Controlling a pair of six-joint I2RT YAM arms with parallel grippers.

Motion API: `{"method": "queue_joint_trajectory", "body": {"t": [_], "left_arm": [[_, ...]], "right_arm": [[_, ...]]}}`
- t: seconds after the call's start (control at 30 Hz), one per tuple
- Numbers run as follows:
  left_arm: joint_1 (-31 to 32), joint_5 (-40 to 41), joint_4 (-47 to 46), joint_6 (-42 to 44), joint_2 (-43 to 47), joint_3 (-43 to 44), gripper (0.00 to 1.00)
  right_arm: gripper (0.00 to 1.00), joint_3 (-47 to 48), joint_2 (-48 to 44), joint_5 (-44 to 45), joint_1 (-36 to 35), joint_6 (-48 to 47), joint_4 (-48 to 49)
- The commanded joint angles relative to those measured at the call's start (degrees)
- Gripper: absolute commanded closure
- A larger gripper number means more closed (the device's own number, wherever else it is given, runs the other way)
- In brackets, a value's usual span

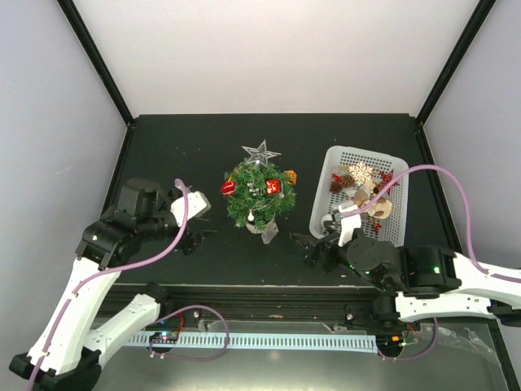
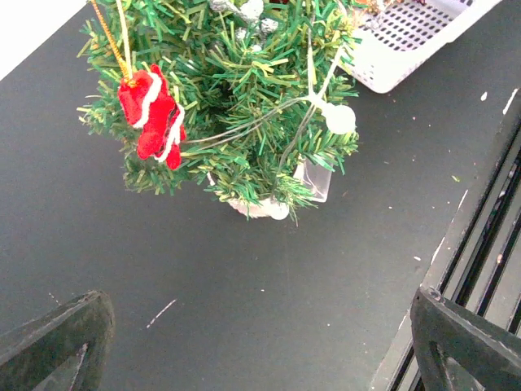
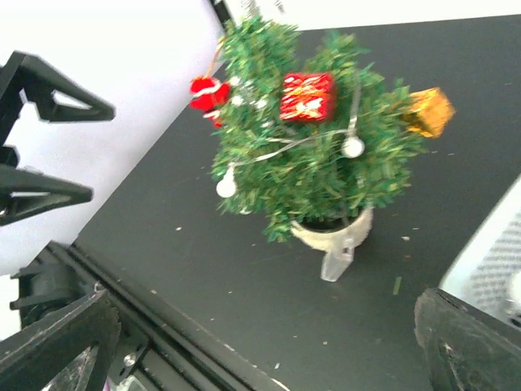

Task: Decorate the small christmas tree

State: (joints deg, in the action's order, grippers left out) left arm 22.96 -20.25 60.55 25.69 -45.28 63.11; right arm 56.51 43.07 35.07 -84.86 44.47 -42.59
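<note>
**Desk:** Black left fingers fill the bottom corners of the left wrist view. Are they carrying anything?

**Photographer:** Nothing. They are spread wide over bare dark worktop, pointed at the foot of the small christmas tree. The right fingers are spread just as wide and are also empty. They sit low by the near end of the white mesh basket.

**Desk:** Where does the tree stand?

**Photographer:** It is upright on its white pot in the middle of the worktop. It lies between the two arms and a little beyond their fingers, to the left of the basket and not touching it.

**Desk:** What is on it?

**Photographer:** A silver star sits at the top. A red stocking hangs on gold thread on the left. A red gift box is on the near face, and a gold box is out on the right. White beads are strung on a thin wire through the branches. A heap of ornaments lies in the basket.
</note>
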Motion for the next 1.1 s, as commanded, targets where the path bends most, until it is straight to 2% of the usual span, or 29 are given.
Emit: {"method": "queue_joint_trajectory", "body": {"t": [0.0, 0.17, 0.3, 0.53, 0.7, 1.07], "left_arm": [[-3.87, -6.97, 0.45, 0.29, 1.87, -0.9, 0.01], [-15.02, -20.52, -5.45, -3.39, 7.06, -5.47, 0.01], [-20.83, -25.63, -8.49, -4.77, 13.57, -8.76, 0.01], [-24.13, -23.93, -10.38, -5.51, 22.57, -10.62, 0.01], [-24.73, -24.11, -10.6, -5.39, 24.16, -11.03, 0.01], [-24.92, -24.6, -10.54, -5.06, 25.5, -11.08, 0.01]], "right_arm": [[0.0, 4.59, -2.13, 8.28, 0.09, 3.82, -13.84], [0.0, 6.3, -4.51, 8.44, 0.02, 5.76, -21.61], [0.0, 7.64, -7.7, 8.78, 0.03, 6.85, -24.14], [0.0, 9.67, -16.26, 7.65, 0.01, 2.32, -22.21], [0.0, 8.99, -20.32, 6.54, 0.07, -0.07, -20.63], [0.0, 7.92, -17.96, 7.72, 0.05, 1.34, -22.21]]}}
